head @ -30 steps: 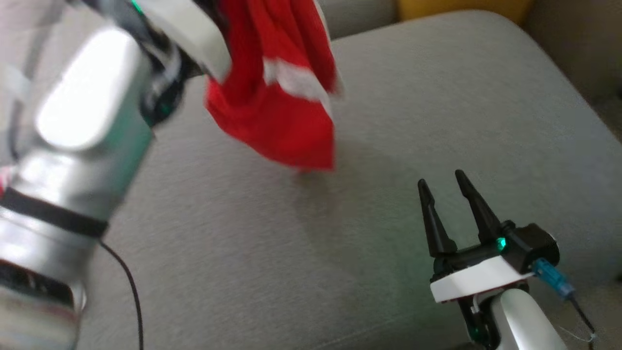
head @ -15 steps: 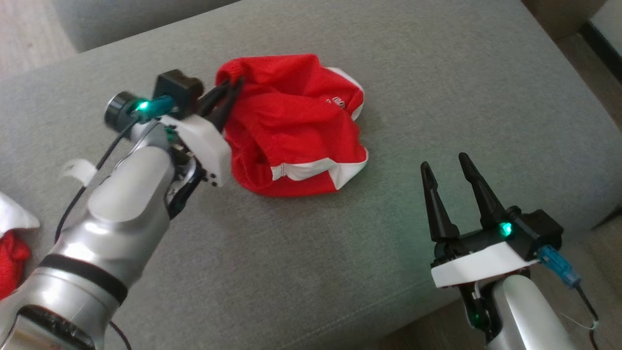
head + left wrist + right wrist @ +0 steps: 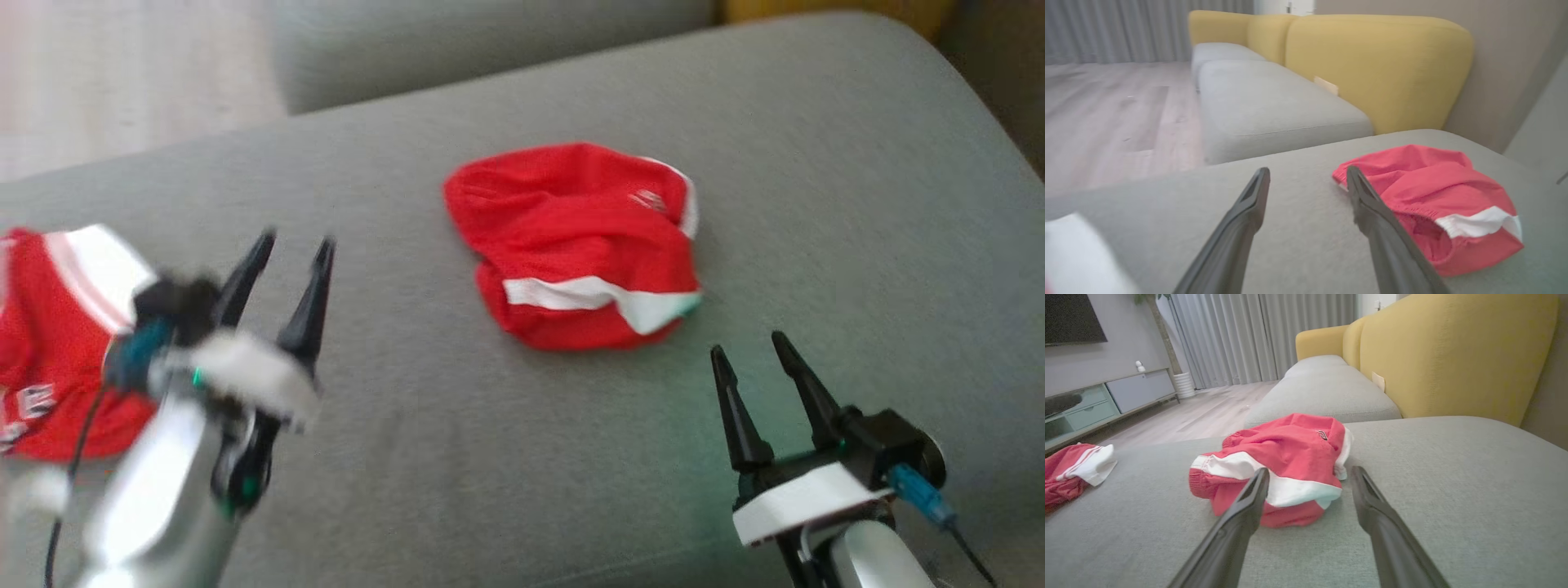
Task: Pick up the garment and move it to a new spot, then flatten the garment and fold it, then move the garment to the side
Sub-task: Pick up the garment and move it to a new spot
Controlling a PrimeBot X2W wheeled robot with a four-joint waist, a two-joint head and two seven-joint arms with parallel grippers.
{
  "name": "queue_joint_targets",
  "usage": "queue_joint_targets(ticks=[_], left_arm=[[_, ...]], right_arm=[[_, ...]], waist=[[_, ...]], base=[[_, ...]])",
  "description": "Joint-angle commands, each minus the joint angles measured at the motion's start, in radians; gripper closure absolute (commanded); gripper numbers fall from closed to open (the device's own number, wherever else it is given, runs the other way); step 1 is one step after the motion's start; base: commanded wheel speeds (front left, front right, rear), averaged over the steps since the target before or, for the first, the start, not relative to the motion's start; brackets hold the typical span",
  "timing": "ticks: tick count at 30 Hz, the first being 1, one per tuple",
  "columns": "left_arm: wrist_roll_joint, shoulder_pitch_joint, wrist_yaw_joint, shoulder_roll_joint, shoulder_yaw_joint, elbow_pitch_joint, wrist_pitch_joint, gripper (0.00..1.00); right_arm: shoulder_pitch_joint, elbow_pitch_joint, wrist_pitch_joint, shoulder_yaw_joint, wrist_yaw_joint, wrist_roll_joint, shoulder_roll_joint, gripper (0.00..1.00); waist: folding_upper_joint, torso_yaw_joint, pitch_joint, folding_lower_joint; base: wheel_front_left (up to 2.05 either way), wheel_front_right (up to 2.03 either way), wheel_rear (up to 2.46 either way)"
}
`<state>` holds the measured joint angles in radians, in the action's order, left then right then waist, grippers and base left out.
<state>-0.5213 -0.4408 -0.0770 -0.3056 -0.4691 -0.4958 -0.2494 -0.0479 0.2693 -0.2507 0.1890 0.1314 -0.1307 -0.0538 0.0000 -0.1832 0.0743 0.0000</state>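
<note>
The garment (image 3: 580, 245), red shorts with white trim, lies crumpled in a heap on the grey sofa cushion (image 3: 816, 163). It shows in the left wrist view (image 3: 1433, 200) and in the right wrist view (image 3: 1282, 465) too. My left gripper (image 3: 295, 245) hovers open at the lower left, well clear of the shorts, with nothing between its fingers. My right gripper (image 3: 751, 347) stands open at the lower right, just short of the heap's near edge, also empty.
A second red and white garment (image 3: 49, 327) lies at the cushion's left end, behind my left arm. A yellow sofa back (image 3: 1453, 351) and further grey cushions (image 3: 1265, 102) lie beyond. Wood floor (image 3: 1200, 412) and a TV cabinet (image 3: 1106, 400) are to the left.
My left gripper was shut on the shorts, set them down, let go and pulled back to the left, now open. The head camera shifted. The right gripper stayed open.
</note>
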Motion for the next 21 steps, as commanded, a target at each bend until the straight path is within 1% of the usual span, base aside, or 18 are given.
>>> queue_joint_targets(ticks=[1,4,7,11,13,14,16,21], left_arm=[[0.025,0.007,0.014,-0.029,0.078,0.070,-0.012,0.00],[0.082,0.154,0.052,0.002,0.175,0.182,-0.012,0.00],[0.102,0.294,0.081,0.076,0.286,0.280,-0.012,0.00],[0.166,0.452,0.088,0.180,0.398,0.403,-0.012,0.00],[0.206,0.513,0.080,0.214,0.428,0.453,-0.012,0.00],[0.228,0.537,0.070,0.224,0.436,0.467,-0.012,0.00],[0.280,0.577,0.029,0.242,0.451,0.491,-0.012,0.00],[0.319,0.608,0.012,0.253,0.450,0.511,-0.012,0.00]], right_arm=[[-0.019,-0.027,-0.011,0.018,-0.001,0.008,0.004,0.00],[-0.004,-0.025,-0.011,0.012,-0.001,0.011,0.004,0.00],[0.007,-0.024,-0.011,0.018,-0.001,0.011,0.004,0.00],[0.019,-0.027,-0.011,0.010,-0.001,0.013,0.004,0.00],[0.025,-0.038,-0.011,0.000,-0.001,0.015,0.004,0.00],[0.031,-0.043,-0.011,-0.006,-0.001,0.015,0.004,0.00],[0.049,-0.061,-0.011,-0.007,-0.001,0.032,0.004,0.00],[0.081,-0.110,-0.011,-0.002,-0.001,0.052,0.004,0.00]], waist=[[0.0000,0.081,-0.070,0.0000],[0.0000,0.124,-0.096,0.0000],[0.0000,0.154,-0.115,0.0000],[0.0000,0.178,-0.131,0.0000],[0.0000,0.184,-0.135,0.0000],[0.0000,0.187,-0.136,0.0000],[0.0000,0.190,-0.138,0.0000],[0.0000,0.191,-0.141,0.0000]], base=[[0.00,0.00,0.00],[0.00,0.00,0.00],[0.00,0.00,0.00],[0.00,0.00,0.00],[0.00,0.00,0.00],[0.00,0.00,0.00],[0.00,0.00,0.00],[0.00,0.00,0.00]])
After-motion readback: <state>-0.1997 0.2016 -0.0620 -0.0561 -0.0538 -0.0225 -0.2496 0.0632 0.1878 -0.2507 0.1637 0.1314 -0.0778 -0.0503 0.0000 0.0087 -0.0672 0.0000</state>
